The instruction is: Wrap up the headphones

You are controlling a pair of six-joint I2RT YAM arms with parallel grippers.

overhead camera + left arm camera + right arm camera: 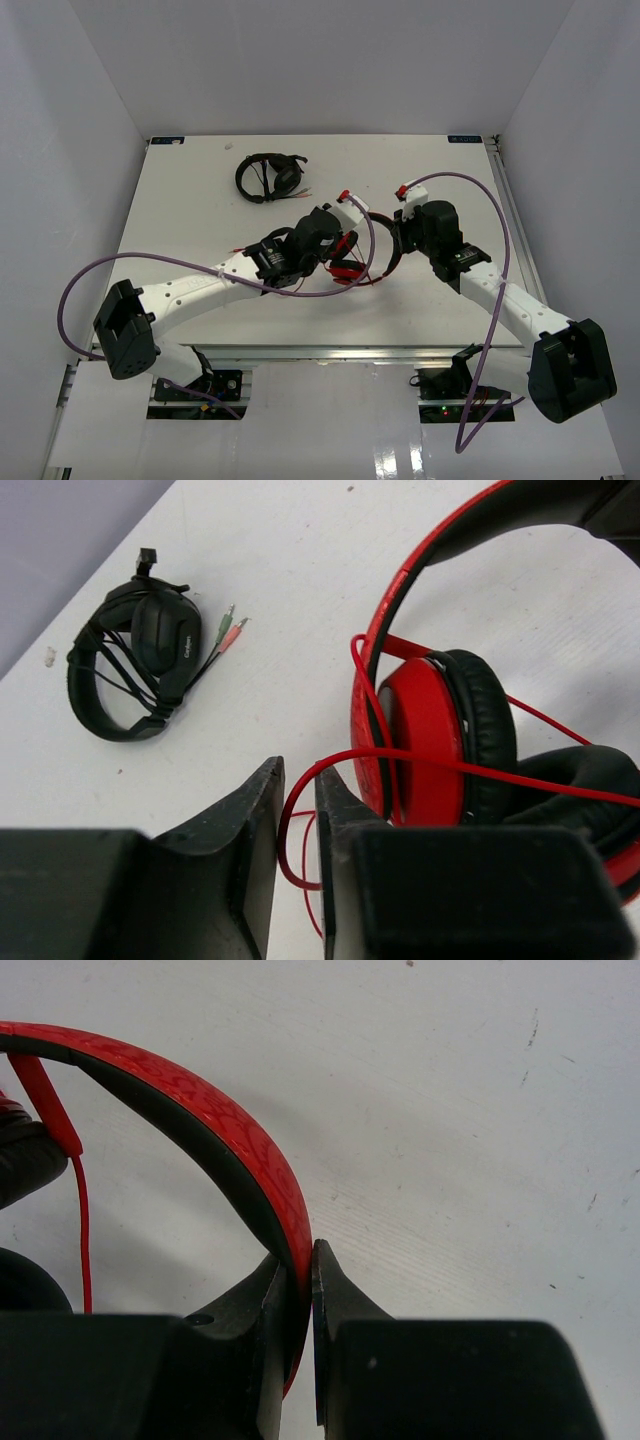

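Note:
The red headphones [380, 274] are held up above mid-table between my two grippers. In the left wrist view, a red ear cup [425, 730] with black padding stands on edge, and the thin red cable [460, 768] runs taut across it. That cable loops into the narrow gap of my left gripper [297, 770], whose jaws are slightly open. My left gripper also shows from above [342, 248]. My right gripper [297, 1255] is shut on the red headband [200, 1110], pinching it flat between the fingers; from above it sits at the headphones' right side [399, 238].
Black headphones [268, 176], with their own cable bundled up, lie at the back of the table, and in the left wrist view [135, 660] they are to the upper left. White walls enclose the table on the left, right and back. Purple arm cables arc over both sides.

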